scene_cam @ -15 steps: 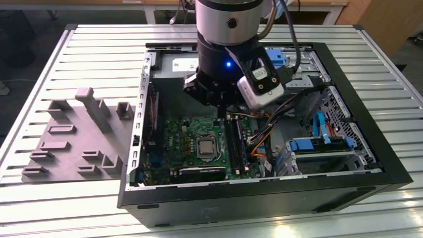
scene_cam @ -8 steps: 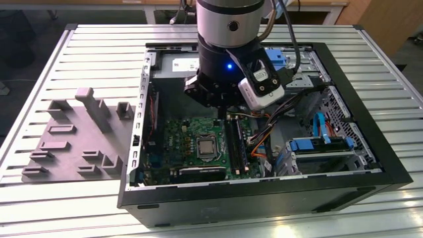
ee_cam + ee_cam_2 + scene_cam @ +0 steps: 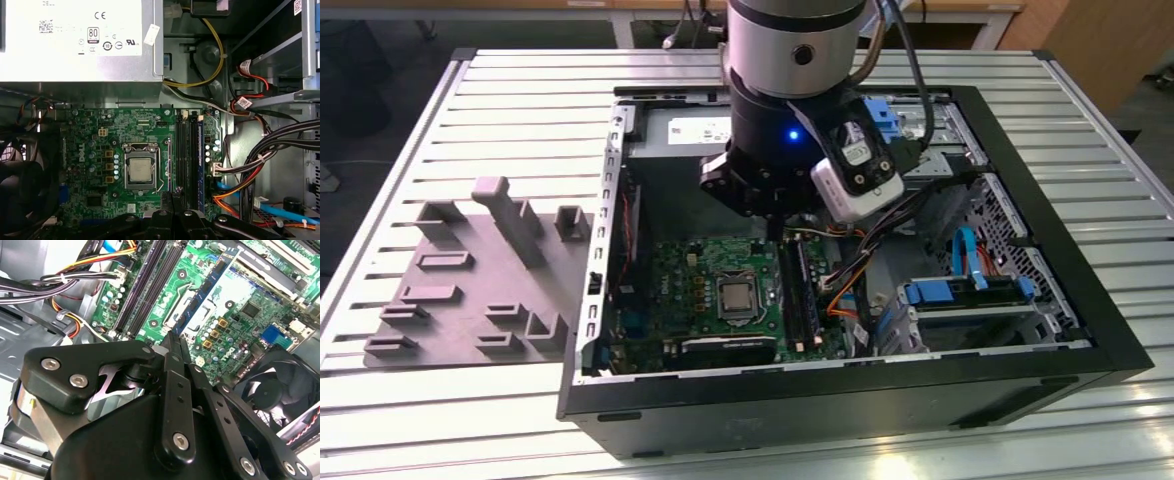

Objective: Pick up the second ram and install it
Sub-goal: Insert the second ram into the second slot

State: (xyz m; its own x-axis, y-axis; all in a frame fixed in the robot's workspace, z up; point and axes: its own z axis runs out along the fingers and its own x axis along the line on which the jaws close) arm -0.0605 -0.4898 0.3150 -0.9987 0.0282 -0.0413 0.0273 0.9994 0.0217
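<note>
My gripper (image 3: 781,228) hangs inside the open computer case (image 3: 1067,290), a little above the green motherboard (image 3: 707,265). Its fingers (image 3: 175,347) are shut on the second ram (image 3: 210,287), a thin bluish board that runs out from the fingertips in the second wrist view and crosses in front of the processor socket (image 3: 175,302). The board lies parallel to the black memory slots (image 3: 147,282) and off to one side of them. In the first wrist view the gripper (image 3: 172,197) sits between the processor socket (image 3: 140,170) and the memory slots (image 3: 187,160). One slot holds a bluish stick (image 3: 200,160).
A grey fixture (image 3: 467,275) with upright blocks stands on the slatted table at the exterior view's left. Cable bundles (image 3: 250,165) and blue drive bays (image 3: 961,290) crowd the case beside the slots. A silver power supply (image 3: 75,40) and a black fan (image 3: 280,390) border the board.
</note>
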